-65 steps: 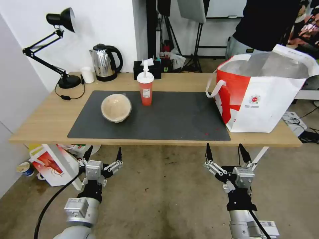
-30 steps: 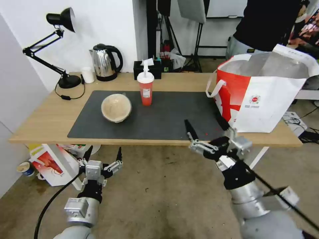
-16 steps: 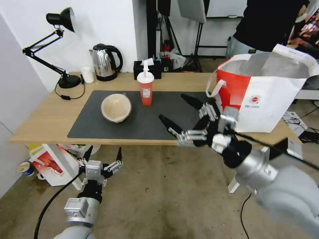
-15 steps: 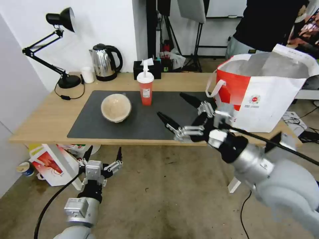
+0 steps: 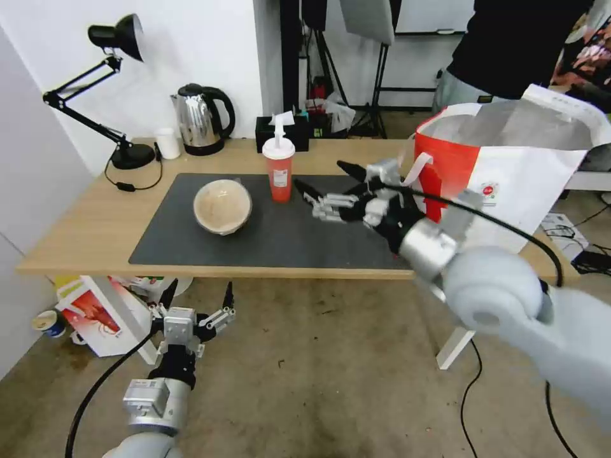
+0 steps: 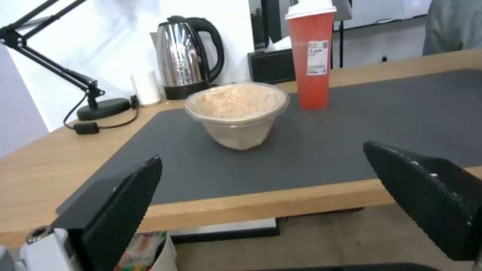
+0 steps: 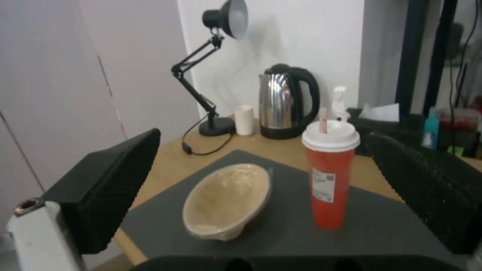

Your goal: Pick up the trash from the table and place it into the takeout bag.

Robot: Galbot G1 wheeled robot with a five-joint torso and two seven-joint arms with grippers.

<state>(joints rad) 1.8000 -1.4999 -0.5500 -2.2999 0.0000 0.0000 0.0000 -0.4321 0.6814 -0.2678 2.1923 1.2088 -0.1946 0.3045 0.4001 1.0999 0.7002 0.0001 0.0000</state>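
While the red cup [image 5: 279,168] with its white lid and straw stands upright at the far edge of the dark grey mat [image 5: 331,235], at about eleven o'clock from my right gripper [image 5: 321,181], I judge it to be the piece of trash I am reaching for. The tan paper bowl [image 5: 222,206] lies tilted on the mat at about eight o'clock from the cup, near but apart from it. The takeout bag [image 5: 509,191] stands open on the table [image 5: 83,222] at three o'clock, well apart from the cup.

To do this well, I should come in level at the cup's mid-body, below the lid, with one finger passing on each side, and close gently so the thin wall does not crush or the cup tip toward the black tissue box [image 5: 282,133] behind it. The bowl is best left clear.

My right jaws are spread wide and hold nothing; the nearer fingertip sits just beside the cup without touching it, as far as I can tell. My left gripper [image 5: 197,299] hangs parked below the table's front edge, jaws also apart and empty.
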